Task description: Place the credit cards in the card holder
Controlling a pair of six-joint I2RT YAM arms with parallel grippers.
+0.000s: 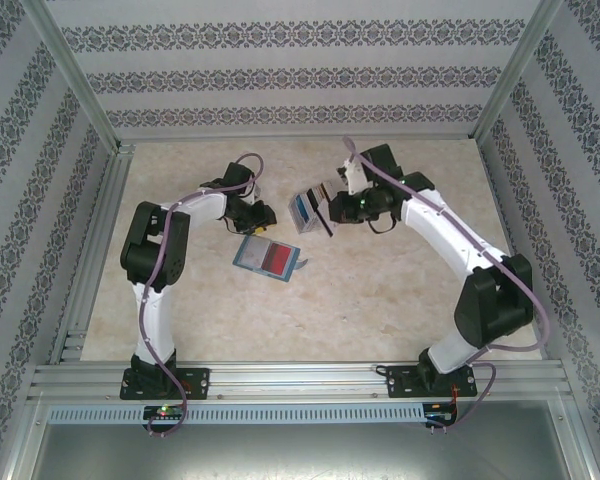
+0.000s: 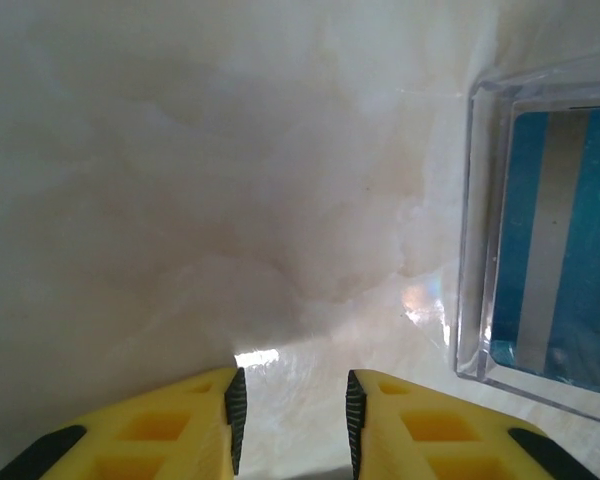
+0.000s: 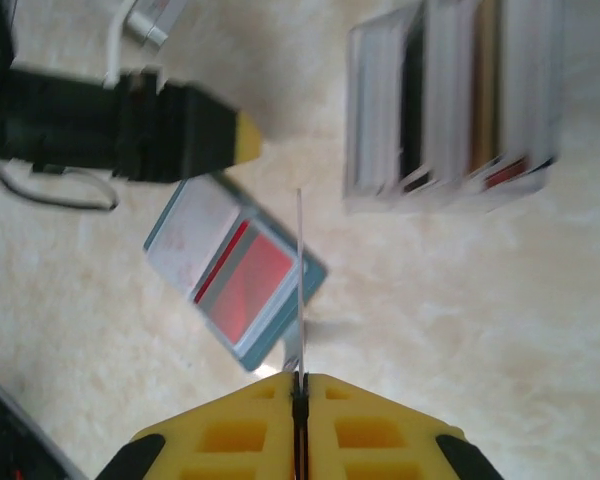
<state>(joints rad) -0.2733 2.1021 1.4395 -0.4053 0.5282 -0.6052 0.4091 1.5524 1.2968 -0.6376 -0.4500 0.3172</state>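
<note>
the cream, marbled tabletop [image 1: 380, 300] is carrying the task's things near its far middle. the left gripper [image 1: 258, 218] is hanging just beyond the open blue card holder. its jaws are standing apart over bare surface, and one yellow fingertip [image 3: 242, 135] is showing in the right wrist view. at the right of the left wrist view a clear plastic wall [image 2: 480, 230] is standing in front of a blue striped card [image 2: 540, 250]; which container it belongs to i cannot tell. a clear box is sitting between the two grippers, with dark, tan and whitish cards standing on edge inside. the right gripper [image 3: 300, 378] is holding a thin card [image 3: 300, 280] edge-on, jaws clamped on it, above the open card holder, which is lying flat and showing red, whitish and blue.
</note>
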